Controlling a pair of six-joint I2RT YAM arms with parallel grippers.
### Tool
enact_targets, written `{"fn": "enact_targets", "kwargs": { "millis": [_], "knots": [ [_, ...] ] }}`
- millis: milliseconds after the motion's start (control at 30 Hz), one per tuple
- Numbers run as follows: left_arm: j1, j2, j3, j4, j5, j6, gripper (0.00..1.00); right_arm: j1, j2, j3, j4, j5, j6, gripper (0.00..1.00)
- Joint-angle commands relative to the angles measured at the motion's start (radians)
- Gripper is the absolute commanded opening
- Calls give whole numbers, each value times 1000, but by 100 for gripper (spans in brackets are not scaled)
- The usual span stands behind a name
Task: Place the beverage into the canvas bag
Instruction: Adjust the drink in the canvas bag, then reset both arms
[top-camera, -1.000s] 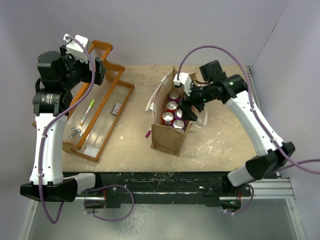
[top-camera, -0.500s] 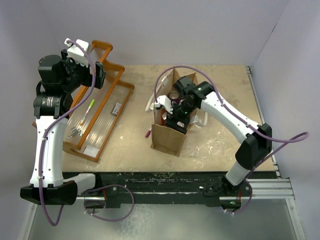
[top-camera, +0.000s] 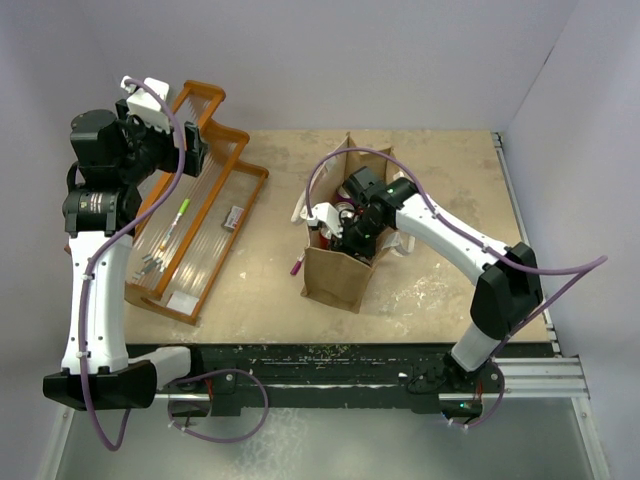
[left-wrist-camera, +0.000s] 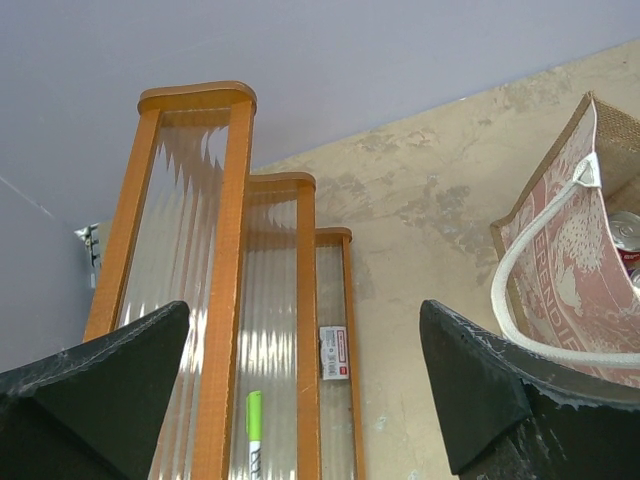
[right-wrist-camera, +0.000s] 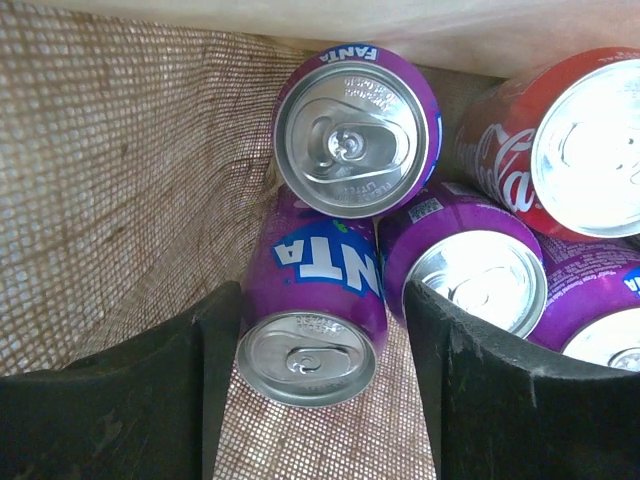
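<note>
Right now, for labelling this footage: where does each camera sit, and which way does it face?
Top external: above and behind, looking down at the table; both arms show.
Left wrist: raised, facing the orange rack, canvas bag at right edge; left gripper at bottom corners.
Right wrist: inside the bag, looking down; right gripper flanks a Fanta can.
Shared: top external and left wrist both show rack and bag.

Plain pale grey-lilac walls (top-camera: 330, 60) on three sides of a scuffed, stained tan tabletop (top-camera: 270, 290); soft, even light; metal rail (top-camera: 560, 375) along near edge.
</note>
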Motion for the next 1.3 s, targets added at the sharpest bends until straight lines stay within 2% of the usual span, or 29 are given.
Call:
{"fn": "enact_targets", "kwargs": {
  "millis": [0, 200, 400, 500, 567, 667, 767, 933, 1100, 1267],
  "knots": [
    [9, -24, -6, 26, 26, -18, 99, -1, 21, 68, -11, 11, 6, 70],
    [9, -32, -20, 43, 53, 44, 99, -57, -55, 319, -76, -36, 82, 80],
    [9, -22, -14, 46, 19, 96, 99, -309, -183, 476, -39, -78, 198, 83],
    [9, -1, -11, 32, 20, 68, 99, -447, -285, 449, 62, 0, 253, 84],
    [9, 7, -12, 28, 15, 47, 99, -515, -378, 390, 158, 116, 289, 85],
    [7, -18, -48, 85, -11, 44, 99, -546, -495, 274, 295, 281, 330, 88],
    [7, -33, -70, 121, -40, 59, 99, -548, -562, 222, 359, 372, 388, 88],
    [6, -30, -66, 131, -49, 68, 99, -548, -615, 171, 387, 458, 486, 89],
    [7, -53, -60, 165, -45, 60, 99, -560, -702, 83, 473, 532, 508, 91],
    [9, -64, -61, 203, -65, 20, 99, -610, -715, 66, 486, 511, 545, 93]
  ]
}}
